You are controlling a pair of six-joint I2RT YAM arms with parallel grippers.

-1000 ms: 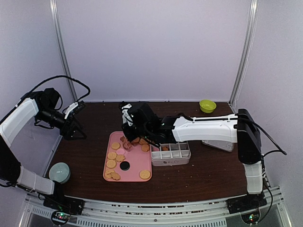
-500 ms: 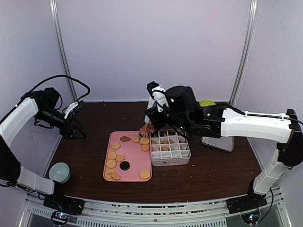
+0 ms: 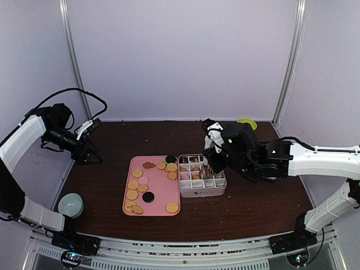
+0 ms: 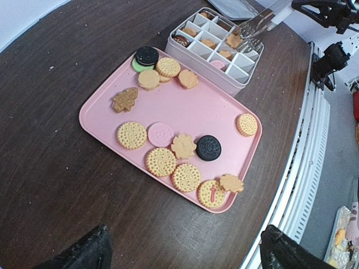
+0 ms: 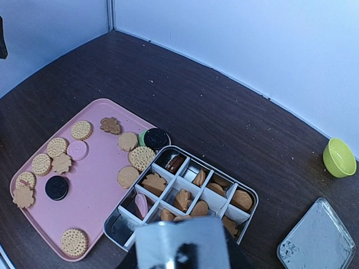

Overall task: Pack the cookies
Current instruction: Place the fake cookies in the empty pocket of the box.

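Having swung from the tray (image 3: 158, 190) to the box (image 3: 202, 193), the right gripper (image 3: 212, 158) clamps tongs (image 4: 255, 25); left gripper (image 3: 89, 153) gapes empty.

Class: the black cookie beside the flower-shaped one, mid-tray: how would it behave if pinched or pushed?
The black cookie looks stiff and light, so it probably lifts easily. Lying flat on the smooth pink tray, it would likely slide rather than roll. Its biscuit faces may crumble if squeezed hard.

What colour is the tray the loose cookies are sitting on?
Pink tray, a plain even shade; the left wrist view shows it best.
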